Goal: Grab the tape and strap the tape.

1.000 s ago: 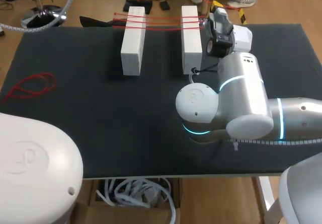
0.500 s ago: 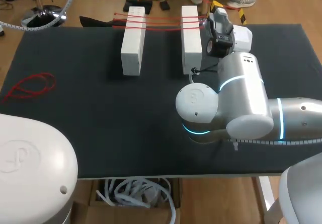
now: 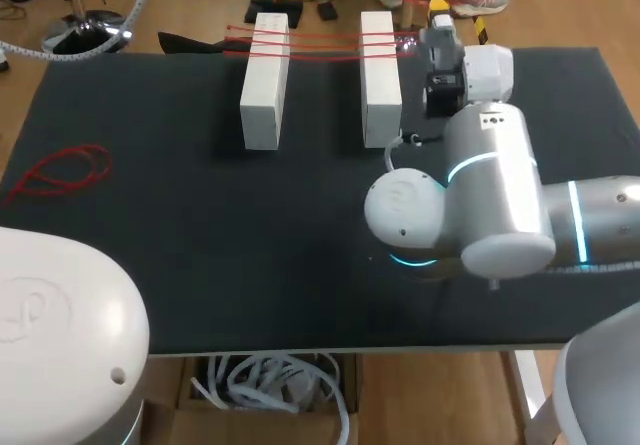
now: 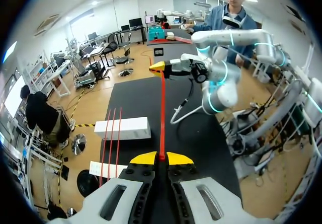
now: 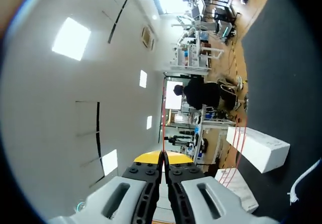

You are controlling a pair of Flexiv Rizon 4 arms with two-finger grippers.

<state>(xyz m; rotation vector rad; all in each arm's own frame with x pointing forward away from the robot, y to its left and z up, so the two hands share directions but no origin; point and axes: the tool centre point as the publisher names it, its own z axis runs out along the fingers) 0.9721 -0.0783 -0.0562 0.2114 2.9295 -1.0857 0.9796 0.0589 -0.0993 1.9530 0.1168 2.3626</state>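
Observation:
Two white blocks [image 3: 264, 80] [image 3: 380, 75] lie side by side at the table's far side, with three strands of red tape [image 3: 320, 45] stretched across their far ends. My right gripper [image 3: 437, 7] hangs just right of the right block, near the far edge. It is shut on one end of a slack tape strand [image 4: 162, 113]. My left gripper [image 4: 161, 158] is shut on the other end and shows its yellow fingertips at the top edge of the head view. In the right wrist view the tape [image 5: 163, 118] runs straight ahead from the right gripper [image 5: 164, 157]. In the left wrist view the right gripper [image 4: 157, 66] is straight ahead.
A loose loop of red tape [image 3: 60, 173] lies near the table's left edge. The black table mat [image 3: 200, 245] stretches bare between the blocks and the near edge. My right arm's elbow [image 3: 470, 215] hangs over the right middle of the table.
My right arm has shifted right and its gripper has turned almost in place, still shut on the tape. The blocks and the loose loop have not moved.

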